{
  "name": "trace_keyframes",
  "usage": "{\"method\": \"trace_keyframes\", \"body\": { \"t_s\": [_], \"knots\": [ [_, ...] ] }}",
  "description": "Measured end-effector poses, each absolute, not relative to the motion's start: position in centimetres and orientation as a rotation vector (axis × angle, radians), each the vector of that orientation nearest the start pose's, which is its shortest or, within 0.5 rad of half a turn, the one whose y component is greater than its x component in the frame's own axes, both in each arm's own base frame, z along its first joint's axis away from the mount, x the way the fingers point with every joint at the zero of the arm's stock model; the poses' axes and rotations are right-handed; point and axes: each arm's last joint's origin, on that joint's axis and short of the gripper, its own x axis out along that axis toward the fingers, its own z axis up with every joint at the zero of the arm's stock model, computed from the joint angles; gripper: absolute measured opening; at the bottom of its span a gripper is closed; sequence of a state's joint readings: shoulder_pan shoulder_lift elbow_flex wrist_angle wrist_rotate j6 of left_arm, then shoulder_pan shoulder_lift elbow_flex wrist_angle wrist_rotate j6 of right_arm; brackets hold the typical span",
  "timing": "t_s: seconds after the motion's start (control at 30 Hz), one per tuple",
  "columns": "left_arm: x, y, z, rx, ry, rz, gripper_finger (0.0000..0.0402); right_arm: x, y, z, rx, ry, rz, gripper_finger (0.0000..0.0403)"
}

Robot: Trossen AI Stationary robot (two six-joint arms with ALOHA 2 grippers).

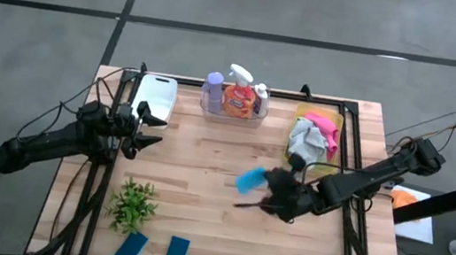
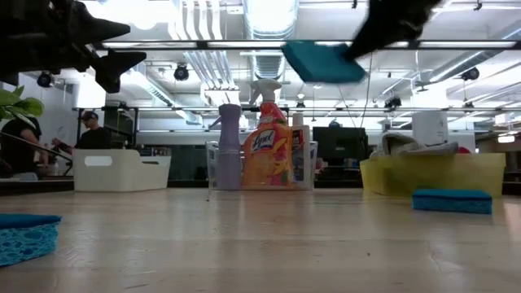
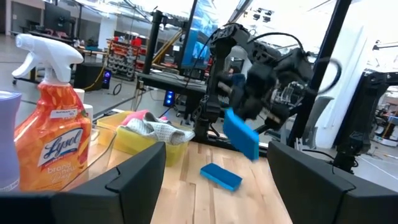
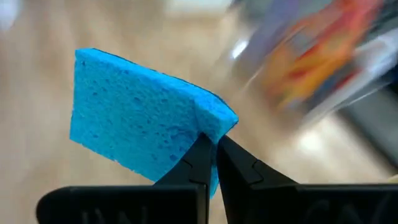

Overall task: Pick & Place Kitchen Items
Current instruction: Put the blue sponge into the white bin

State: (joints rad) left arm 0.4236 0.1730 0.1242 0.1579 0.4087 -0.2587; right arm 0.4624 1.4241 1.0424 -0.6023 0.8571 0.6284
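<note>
My right gripper is shut on a blue sponge and holds it up over the middle of the table, right of centre. A second blue sponge lies flat on the wood under it. Two more blue sponges lie near the front edge, left of centre. The purple bottle, the orange spray bottle and the small white bottle stand in a clear tray at the back. My left gripper waits open at the left, above the table. My right gripper pinches the blue sponge by one corner between its two fingertips, and the foam is dented in there. The fingers slant down from the table's right side. The sponge sticks out beyond the tips, tilted, lifted clear of the table.
A white tray stands at the back left. A yellow tray at the back right holds a grey cloth and a pink cloth. A green leafy piece lies at the front left. People show in the room behind.
</note>
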Motion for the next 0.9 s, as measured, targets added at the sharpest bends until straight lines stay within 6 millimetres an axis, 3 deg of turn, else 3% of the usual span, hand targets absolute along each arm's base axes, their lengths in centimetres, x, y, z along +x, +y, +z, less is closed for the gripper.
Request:
{"method": "trace_keyframes", "body": {
  "t_s": [0.13,0.4,0.73,0.9],
  "knots": [
    [9.8,3.2,20.7,-0.225,-0.094,0.01,0.0287,27.0,9.9,27.0,-0.082,0.417,-0.737,0.0018],
    [11.2,3.4,20.7,-0.246,-0.09,-0.018,0.0288,30.3,6.5,28.0,-0.087,0.336,-0.765,0.0018],
    [13.4,3.6,20.9,-0.164,-0.139,-0.01,0.0344,34.6,1.5,27.0,-0.031,0.24,-0.689,0.0018],
    [14.4,4.0,21.5,-0.15,-0.11,0.013,0.0361,35.8,-0.1,26.0,-0.028,0.248,-0.691,0.0018]
  ]
}}
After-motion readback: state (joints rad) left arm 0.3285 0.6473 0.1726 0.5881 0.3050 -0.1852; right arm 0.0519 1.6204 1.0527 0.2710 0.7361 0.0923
